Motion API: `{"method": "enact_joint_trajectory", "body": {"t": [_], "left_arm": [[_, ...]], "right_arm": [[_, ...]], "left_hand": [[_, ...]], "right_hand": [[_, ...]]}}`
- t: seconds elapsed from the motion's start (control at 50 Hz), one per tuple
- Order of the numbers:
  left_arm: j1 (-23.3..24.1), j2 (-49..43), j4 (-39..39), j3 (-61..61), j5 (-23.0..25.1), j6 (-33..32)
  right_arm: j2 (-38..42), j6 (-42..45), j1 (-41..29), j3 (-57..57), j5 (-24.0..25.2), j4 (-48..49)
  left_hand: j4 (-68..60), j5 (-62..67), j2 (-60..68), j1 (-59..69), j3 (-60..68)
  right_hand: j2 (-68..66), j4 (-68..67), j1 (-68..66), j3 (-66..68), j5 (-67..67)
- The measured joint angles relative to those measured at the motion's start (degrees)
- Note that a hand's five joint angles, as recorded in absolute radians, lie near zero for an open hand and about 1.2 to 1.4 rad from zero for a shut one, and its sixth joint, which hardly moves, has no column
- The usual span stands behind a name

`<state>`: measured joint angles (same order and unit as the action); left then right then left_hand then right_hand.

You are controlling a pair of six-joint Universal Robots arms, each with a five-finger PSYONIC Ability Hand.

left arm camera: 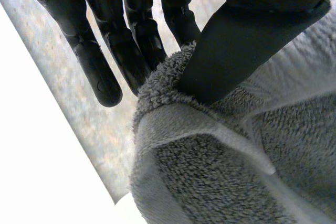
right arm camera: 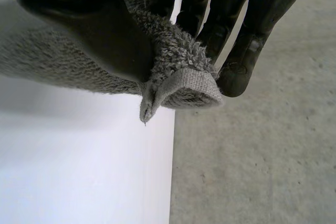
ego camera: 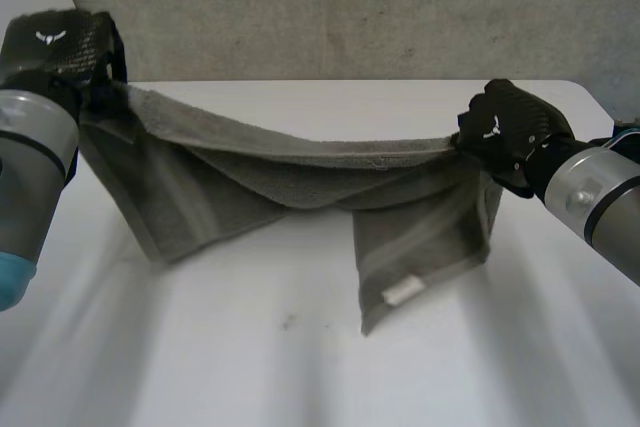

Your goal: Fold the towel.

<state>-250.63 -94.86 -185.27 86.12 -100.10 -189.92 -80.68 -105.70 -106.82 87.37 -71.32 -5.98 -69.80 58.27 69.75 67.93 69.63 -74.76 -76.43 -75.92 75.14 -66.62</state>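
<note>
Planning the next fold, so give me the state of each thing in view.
Towel: lifted, stretched between both hands, sagging in the middle, lower ends hanging above the table.
Left hand: shut, pinching one upper end.
Right hand: shut, pinching the opposite upper corner.

Bright, diffuse light fills the white counter (ego camera: 250,377); pale streaks fan across its near side; the towel (ego camera: 300,172) casts a soft shadow.
</note>
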Motion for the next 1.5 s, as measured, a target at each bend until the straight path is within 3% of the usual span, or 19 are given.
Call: {"method": "enact_joint_trajectory", "body": {"t": [0.06, 0.08, 0.12, 0.18, 0.36, 0.4, 0.58, 0.7, 0.92, 1.2, 1.34, 1.46, 1.5], "left_arm": [[-0.7, 0.0, 0.0, 1.7, 0.2, 0.0], [-1.0, 0.0, -0.1, 2.6, 0.3, -0.1], [-1.1, -0.3, -0.1, 4.0, 0.3, -0.1], [-1.2, -0.7, -0.3, 5.5, 0.4, -0.1], [-1.2, -3.0, -0.5, 8.0, 0.5, -0.2], [-1.2, -3.2, -0.5, 8.0, 0.5, -0.2], [-1.6, -2.9, -0.5, 7.9, 0.5, -0.2], [-1.6, -2.2, -0.3, 8.3, 0.5, -0.1], [-1.6, -1.3, -0.4, 9.9, 0.4, -0.2], [-1.4, -1.3, -0.5, 10.6, 0.4, -0.2], [-1.5, -1.3, -0.6, 10.9, 0.4, -0.2], [-1.6, -1.4, -0.6, 10.9, 0.4, -0.2], [-1.7, -1.4, -0.6, 10.9, 0.4, -0.2]], "right_arm": [[0.6, 1.8, 0.6, 1.1, 2.6, -0.4], [1.2, 2.3, 0.9, 2.2, 4.5, -0.4], [2.1, 2.6, 1.2, 3.8, 6.9, -0.2], [3.7, 2.6, 1.7, 6.0, 9.6, 0.0], [6.5, -3.5, 3.6, 8.6, 12.3, 1.3], [6.4, -9.3, 4.0, 8.5, 11.8, 2.5], [2.0, -52.8, 7.0, 6.8, 5.5, 6.5], [0.3, -67.6, 8.2, 6.2, 3.2, 7.2], [3.8, -64.4, 7.2, 1.0, 0.2, 7.5], [17.3, -45.4, -2.9, -12.9, -12.1, 6.8], [23.6, -42.4, -6.2, -20.1, -15.7, 4.2], [28.2, -42.4, -7.3, -25.9, -16.3, 0.7], [29.7, -42.4, -7.4, -27.6, -16.5, -0.3]], "left_hand": [[0.0, 0.0, 0.0, 0.0, 0.0], [0.0, 0.0, 0.0, 0.0, 0.0], [0.0, 0.0, 0.0, 0.0, 0.0], [0.0, 0.0, 0.0, 0.0, 0.0], [0.0, 0.0, 0.0, 0.0, 0.1], [0.0, 0.0, 0.0, 0.0, 0.1], [0.0, 0.0, 0.0, 0.0, 0.1], [0.0, 0.0, 0.0, 0.0, 0.1], [0.0, 0.0, 0.0, 0.0, 0.1], [0.0, 0.0, 0.0, 0.0, 0.1], [0.0, 0.0, 0.0, 0.0, 0.1], [0.0, 0.0, 0.0, 0.0, 0.1], [0.0, 0.0, 0.0, 0.0, 0.1]], "right_hand": [[4.4, 5.1, 4.8, -4.5, 5.5], [17.8, 18.5, 19.1, -17.6, 19.2], [34.7, 34.3, 35.2, -33.4, 35.6], [48.8, 49.8, 49.8, -48.8, 51.5], [51.7, 53.8, 53.0, -52.3, 56.0], [51.7, 53.8, 53.0, -52.4, 55.7], [51.7, 53.7, 53.0, -52.3, 54.2], [51.7, 53.7, 53.0, -52.3, 54.2], [51.7, 53.8, 53.0, -52.4, 54.6], [51.7, 53.8, 53.0, -52.3, 54.7], [51.6, 53.5, 52.8, -52.2, 53.3], [41.8, 43.8, 42.9, -42.6, 43.5], [31.4, 33.3, 32.1, -32.0, 33.2]]}}
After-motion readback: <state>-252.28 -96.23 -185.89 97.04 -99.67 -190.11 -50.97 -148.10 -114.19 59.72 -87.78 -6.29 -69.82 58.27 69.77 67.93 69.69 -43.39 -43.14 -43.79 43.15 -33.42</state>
